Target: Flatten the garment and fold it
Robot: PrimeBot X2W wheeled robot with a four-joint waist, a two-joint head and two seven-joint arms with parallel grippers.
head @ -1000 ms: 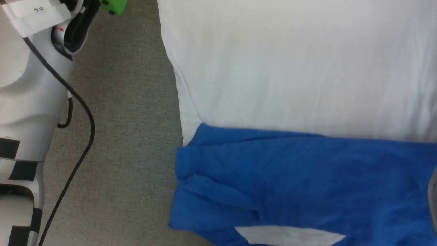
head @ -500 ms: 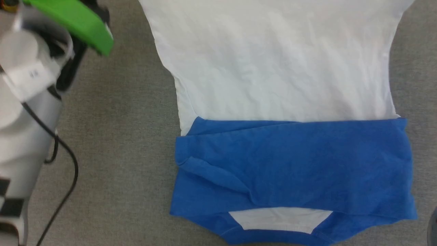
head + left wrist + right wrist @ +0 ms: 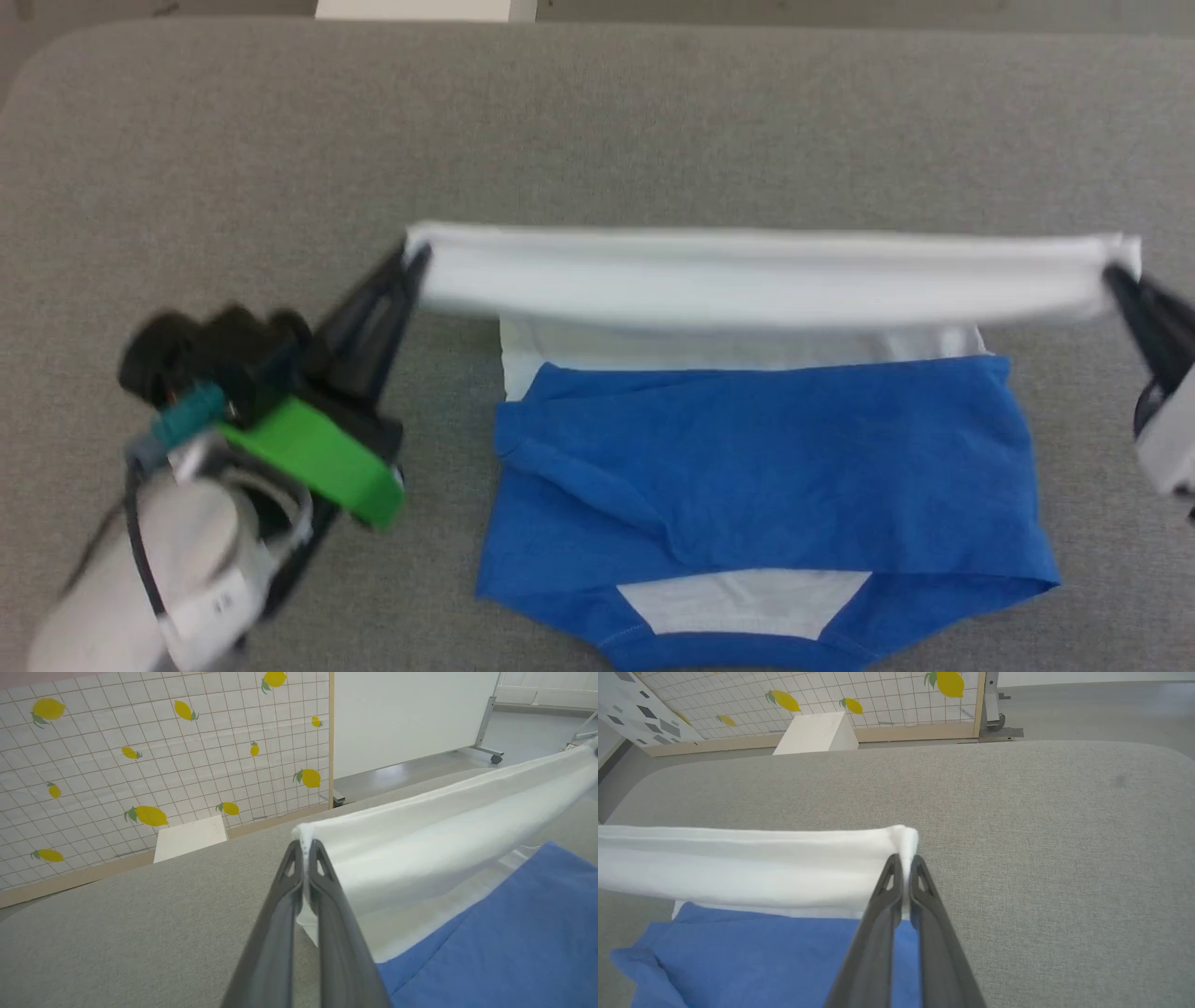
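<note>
Now, head view: the garment lies mid-width on the tabletop, close to its near edge. My left gripper and right gripper are each pinched shut on one corner of the white hem. The hem is raised and taut between them, its long axis left to right, parallel to the near edge. The blue sleeves lie folded across the body on my side of the hem, and the neck opening is nearest me. Judgement: the fold runs toward me, hem over sleeves, and neither arm is nearer.

Left wrist view: left gripper is closed on the hem corner, with the cloth leading off to that view's right.

Right wrist view: right gripper is closed on the opposite corner, with the cloth leading left and blue beneath it.
</note>
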